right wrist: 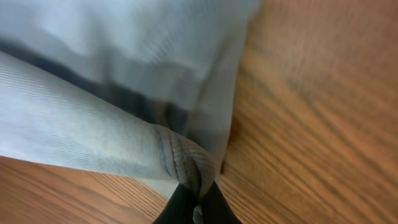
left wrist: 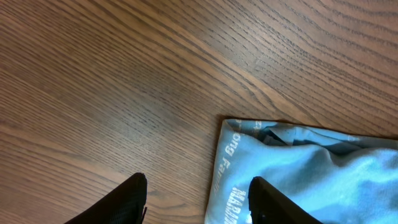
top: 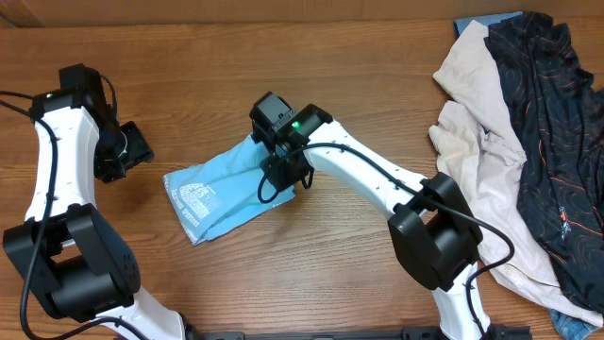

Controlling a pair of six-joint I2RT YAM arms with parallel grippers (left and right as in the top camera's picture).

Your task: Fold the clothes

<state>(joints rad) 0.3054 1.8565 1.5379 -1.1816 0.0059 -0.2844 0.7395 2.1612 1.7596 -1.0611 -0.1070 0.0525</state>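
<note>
The light blue T-shirt (top: 219,192) lies folded into a small packet in the middle of the table, white lettering at its left end. My right gripper (top: 286,176) is at its right edge, shut on a hem of the shirt (right wrist: 180,158), which bunches between the fingers (right wrist: 198,200). My left gripper (top: 125,151) hovers left of the shirt, open and empty; in its wrist view the fingers (left wrist: 196,199) straddle the shirt's lettered corner (left wrist: 298,180). A cream garment (top: 477,142) and a black orange-lined one (top: 552,123) lie piled at the right.
The wooden table (top: 283,57) runs across the view. The pile at the right reaches the table's right edge. A bit of blue cloth (top: 486,21) shows at the back right, behind the pile.
</note>
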